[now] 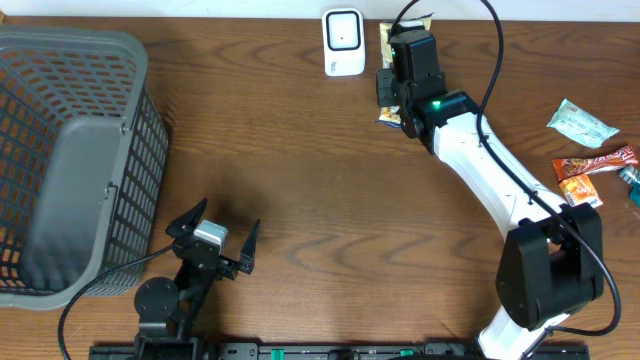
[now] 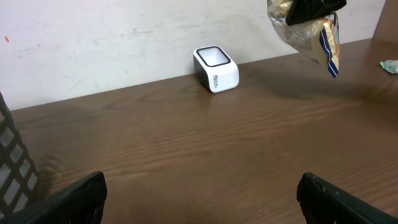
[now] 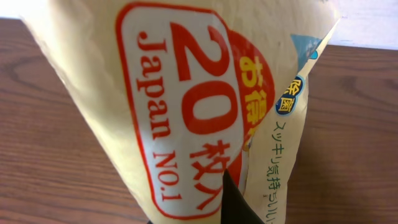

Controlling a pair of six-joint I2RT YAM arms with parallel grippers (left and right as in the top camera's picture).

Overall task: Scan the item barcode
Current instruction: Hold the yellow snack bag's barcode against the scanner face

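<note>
Right pincer (image 1: 392,88) clamps the packet (image 3: 186,93) beside scanner (image 1: 343,42).

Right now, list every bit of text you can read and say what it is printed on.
"20枚入": in the red badge on the packet.
"Japan NO.1": same badge, along its edge.
"除菌": in the blue roundels on the packet's side.
Small print on the side of the scanner: too small to read.
Print on the red wrapper: too blurred to read.

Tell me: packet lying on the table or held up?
Held up: the right gripper pinches the packet, which hangs above the table in the left wrist view.
</note>
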